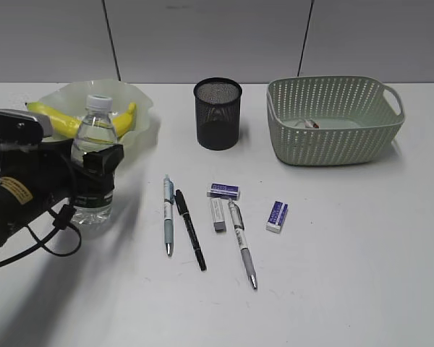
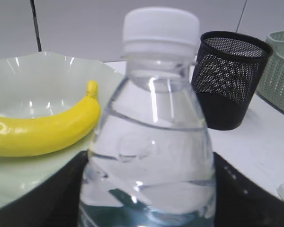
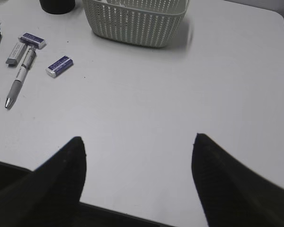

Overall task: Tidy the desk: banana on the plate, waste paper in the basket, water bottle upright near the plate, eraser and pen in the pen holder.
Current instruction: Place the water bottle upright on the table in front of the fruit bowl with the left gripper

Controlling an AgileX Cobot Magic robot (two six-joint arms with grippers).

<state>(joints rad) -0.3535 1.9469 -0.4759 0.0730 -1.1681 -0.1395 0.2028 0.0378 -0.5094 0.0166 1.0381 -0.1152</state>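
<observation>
Exterior view: water bottle between left pincer jaws

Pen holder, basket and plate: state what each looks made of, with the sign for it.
Pen holder: black wire mesh, probably metal, matte; light shows through its fine grid.
Basket: sage-green moulded plastic by the look, dull finish; regular punched holes imitate weave, with a cut-out handle.
Plate: pale green and translucent with a wavy rim and glossy highlights; glass or clear plastic, the look leaves it open.
</observation>
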